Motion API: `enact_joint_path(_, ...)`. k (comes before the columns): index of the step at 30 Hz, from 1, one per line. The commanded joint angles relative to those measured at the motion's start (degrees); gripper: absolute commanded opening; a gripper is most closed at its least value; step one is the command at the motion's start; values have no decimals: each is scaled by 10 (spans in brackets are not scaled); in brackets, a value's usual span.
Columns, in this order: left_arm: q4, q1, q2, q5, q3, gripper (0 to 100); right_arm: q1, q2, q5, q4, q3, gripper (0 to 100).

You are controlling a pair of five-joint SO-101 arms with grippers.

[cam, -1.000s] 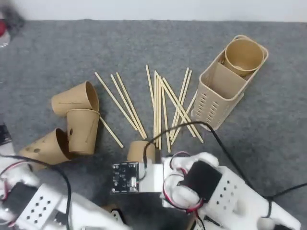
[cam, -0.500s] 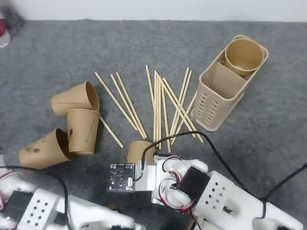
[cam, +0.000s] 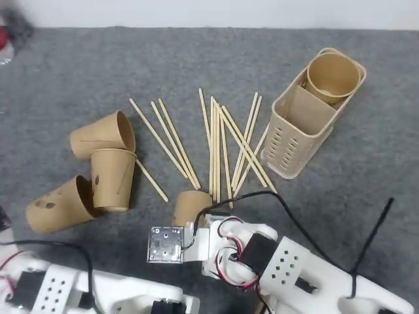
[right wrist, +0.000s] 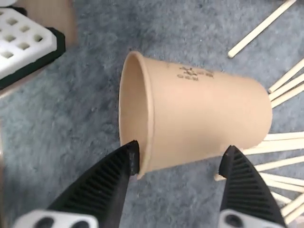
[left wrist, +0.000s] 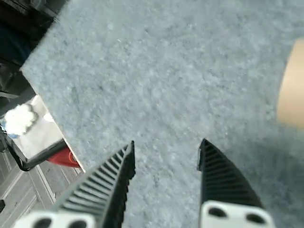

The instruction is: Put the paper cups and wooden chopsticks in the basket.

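Right gripper (right wrist: 183, 153) fingers spread wide, straddling paper cup (right wrist: 190, 121) that lies on its side at lower centre of high view, not clamped. Left gripper (left wrist: 167, 145) fingers apart over bare grey mat (left wrist: 156, 71). Chopsticks (cam: 216, 140) scattered mid-frame, just beside basket (cam: 285, 147) at upper right — one cup (cam: 332, 75) upright inside. Three cups (cam: 112, 178) on their sides at left.
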Motion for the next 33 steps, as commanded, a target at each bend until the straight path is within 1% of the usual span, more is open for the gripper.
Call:
enact_joint_path(1, -12, 2, -7, -4, 16, 214, 3, 35, -3, -47, 3, 279)
enact_joint_path(4, -13, 7, -7, -4, 32, 214, 37, 76, -3, -91, -4, 278)
enact_joint_path(8, -18, 26, -8, -3, 70, 214, 110, 113, -3, -131, -40, 274)
enact_joint_path(10, -39, 34, -8, -1, 96, 214, 139, 127, -1, -145, -58, 231)
enact_joint_path(11, -51, 37, -8, -1, 109, 214, 149, 131, 4, -151, -63, 188)
enact_joint_path(14, -88, 38, -9, 9, 134, 214, 156, 134, 39, -168, -66, 13)
enact_joint_path(15, -95, 38, -9, 18, 138, 214, 156, 134, 43, -172, -67, 2)
enact_joint_path(17, -102, 38, -9, 31, 140, 214, 156, 134, 45, -172, -74, 43)
enact_joint_path(18, -103, 39, -9, 34, 140, 214, 156, 134, 45, -166, -85, 38)
enact_joint_path(20, -105, 40, -9, 44, 139, 214, 161, 131, 44, -127, -130, 3)
enact_joint_path(21, -110, 40, -9, 48, 138, 214, 168, 123, 42, -93, -166, 10)
enact_joint_path(23, -117, 41, -9, 56, 134, 214, 188, 102, 42, -18, -258, 7)
enact_joint_path(25, -115, 55, -9, 79, 125, 212, 219, 79, 42, 51, -366, 9)
enact_joint_path(28, -114, 76, -9, 125, 118, 212, 291, 65, 43, 130, -527, 9)
enact_joint_path(30, -105, 93, -9, 146, 120, 211, 353, 71, 47, 164, -621, 9)
enact_joint_path(33, -91, 106, -9, 149, 121, 210, 461, 100, 47, 182, -716, 9)
